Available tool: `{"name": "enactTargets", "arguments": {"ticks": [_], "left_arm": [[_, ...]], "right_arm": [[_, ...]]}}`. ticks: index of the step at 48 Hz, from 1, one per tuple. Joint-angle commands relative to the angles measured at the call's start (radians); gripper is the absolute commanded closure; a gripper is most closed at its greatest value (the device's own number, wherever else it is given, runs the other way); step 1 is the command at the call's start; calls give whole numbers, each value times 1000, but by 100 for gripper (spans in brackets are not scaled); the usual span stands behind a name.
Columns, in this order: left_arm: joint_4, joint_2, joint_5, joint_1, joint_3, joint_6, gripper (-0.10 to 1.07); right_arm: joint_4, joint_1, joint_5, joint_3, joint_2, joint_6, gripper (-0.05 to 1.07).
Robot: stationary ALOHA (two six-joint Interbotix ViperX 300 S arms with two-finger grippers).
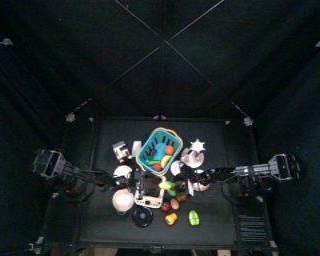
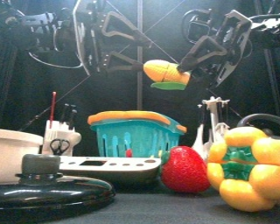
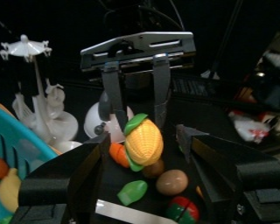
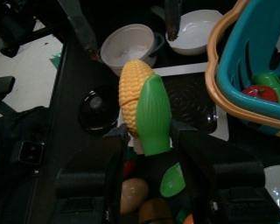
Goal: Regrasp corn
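Nearest my front camera, a black round lid filled the lower left of the frame, with a yellow bell pepper at the lower right and a red strawberry just to its left. Behind them, a white scale-like device lay flat on the bench, and the teal basket with an orange rim stood at the frame's centre. A white bowl sat at the left edge. I could read no writing on any of these.

Above the basket, the corn hung in the air, held up off the bench. The right gripper pinched it between its jaws. In the front view I saw its long axis lying roughly level, with the yellow kernel end pointing toward the frame's left and the green husk along its underside. In the right wrist view the corn ran lengthwise out from between the jaws, kernel tip farthest from the camera, green husk end closest in the grip.

The left gripper hung at the upper left of the front view, jaws spread wide, apart from the corn. From the left wrist camera I saw the corn beyond my own spread jaws, held by the other arm's fingers.

From the top view, both arms met over the bench's middle.
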State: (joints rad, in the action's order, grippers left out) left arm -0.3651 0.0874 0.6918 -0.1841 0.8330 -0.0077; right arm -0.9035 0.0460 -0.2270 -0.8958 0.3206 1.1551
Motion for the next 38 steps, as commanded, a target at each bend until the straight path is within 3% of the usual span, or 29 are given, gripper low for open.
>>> {"name": "enactTargets", "arguments": {"ticks": [1, 7, 15, 38], "left_arm": [[28, 8, -9, 15, -8, -86, 3], [110, -9, -28, 54, -11, -213, 3], [153, -38, -28, 89, -17, -275, 3], [202, -92, -23, 114, -63, -290, 3]], "right_arm": [[0, 6, 0, 9, 21, -2, 40], [-2, 6, 14, 9, 21, -3, 40], [-2, 6, 14, 9, 21, -3, 40], [-2, 6, 15, 9, 18, -2, 40]]}}
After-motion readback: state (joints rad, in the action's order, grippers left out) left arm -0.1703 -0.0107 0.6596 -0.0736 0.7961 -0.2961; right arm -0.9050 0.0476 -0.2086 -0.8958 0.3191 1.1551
